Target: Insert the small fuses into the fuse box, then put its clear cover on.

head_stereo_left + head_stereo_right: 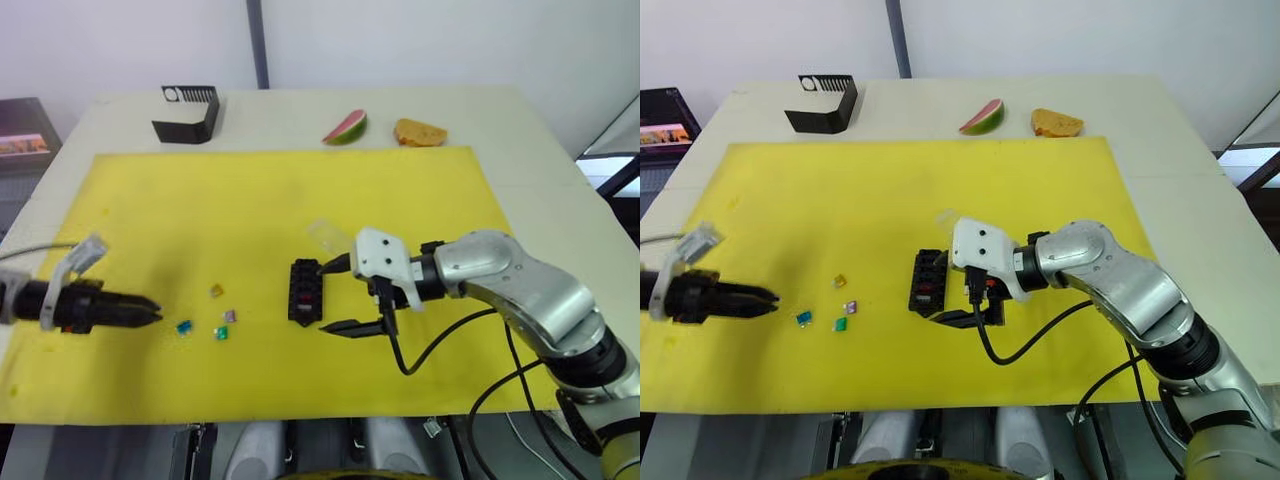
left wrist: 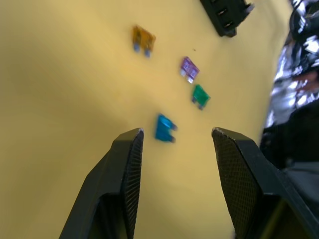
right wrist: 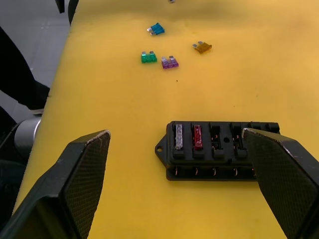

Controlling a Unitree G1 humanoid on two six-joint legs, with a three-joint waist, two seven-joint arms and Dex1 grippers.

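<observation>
You're partway in. The fuse box (image 3: 219, 149) already has two fuses seated, one grey (image 3: 178, 137) and one red (image 3: 197, 137), side by side at the tab end; the other slots I can see look empty, and the far end is hidden behind your right finger.

Loose fuses on the yellow mat (image 1: 250, 200), count four:
- blue fuse (image 2: 164, 128)
- green fuse (image 2: 201, 95)
- purple fuse (image 2: 189, 68)
- amber fuse (image 2: 143, 39)

They sit in a small cluster at about 9 o'clock from the box, well apart from it.

The left gripper (image 2: 174, 149) is partly open, holding nothing, and the blue fuse lies just ahead between its fingers, not yet touched. My read: that's your next pick.

The right gripper (image 1: 338, 296) is wide apart and empty, fingers straddling the box at 3 o'clock of it. Contact with the box: can't tell.

One clear cover (image 1: 325, 235), lying on the mat just at 12–1 o'clock from the box, beside the right wrist. Not fitted.

Left to do: four fuses in, then the cover on.

Not task items, far edge of the table: one black slotted stand (image 1: 187, 113), one watermelon slice (image 1: 346, 127), one bread piece (image 1: 420, 132).
</observation>
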